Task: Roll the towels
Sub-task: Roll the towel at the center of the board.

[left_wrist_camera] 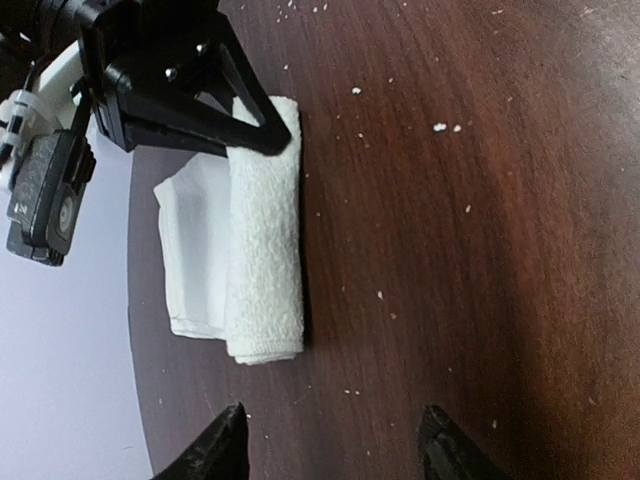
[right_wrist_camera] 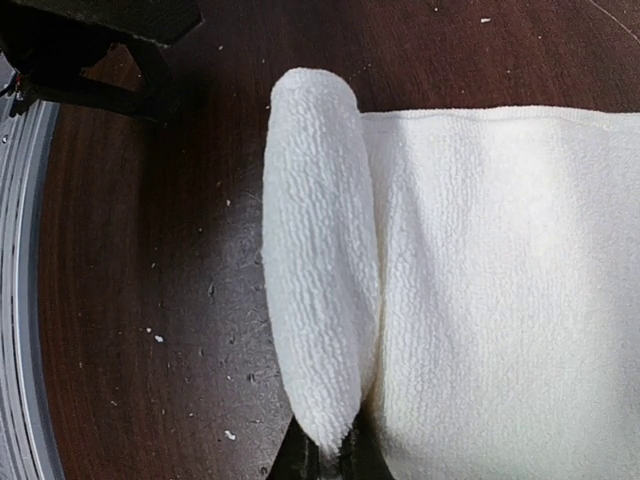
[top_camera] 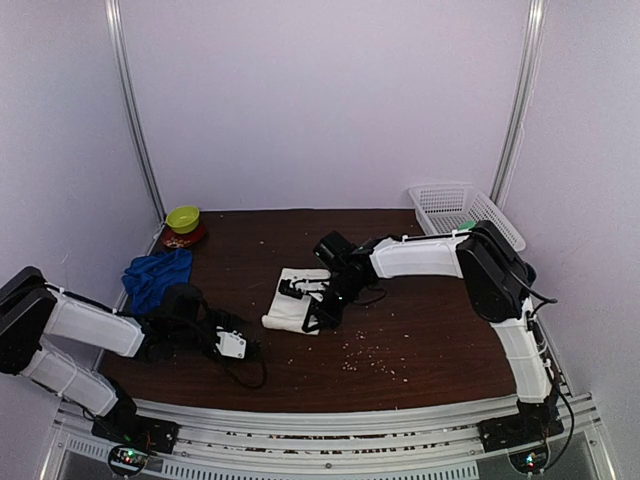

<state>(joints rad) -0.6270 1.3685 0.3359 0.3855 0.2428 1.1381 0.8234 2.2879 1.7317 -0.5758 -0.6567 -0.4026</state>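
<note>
The cream-white towel [top_camera: 298,292] lies mid-table, partly rolled. Its roll [right_wrist_camera: 315,260] runs along one edge, and the flat part [right_wrist_camera: 500,280] spreads beside it. My right gripper [right_wrist_camera: 330,458] is shut on the end of that roll; from above the right gripper [top_camera: 316,318] sits at the towel's near right corner. In the left wrist view the roll [left_wrist_camera: 265,240] lies ahead of my left gripper [left_wrist_camera: 335,445], which stands open over bare table, a short way from the towel. The left gripper [top_camera: 240,346] holds nothing. The blue towel [top_camera: 155,275] lies crumpled at the left.
A green bowl on a red dish [top_camera: 183,220] stands at the back left. A white mesh basket [top_camera: 460,208] sits at the back right corner. Pale crumbs [top_camera: 370,355] dot the dark wooden table [top_camera: 430,320] right of the towel.
</note>
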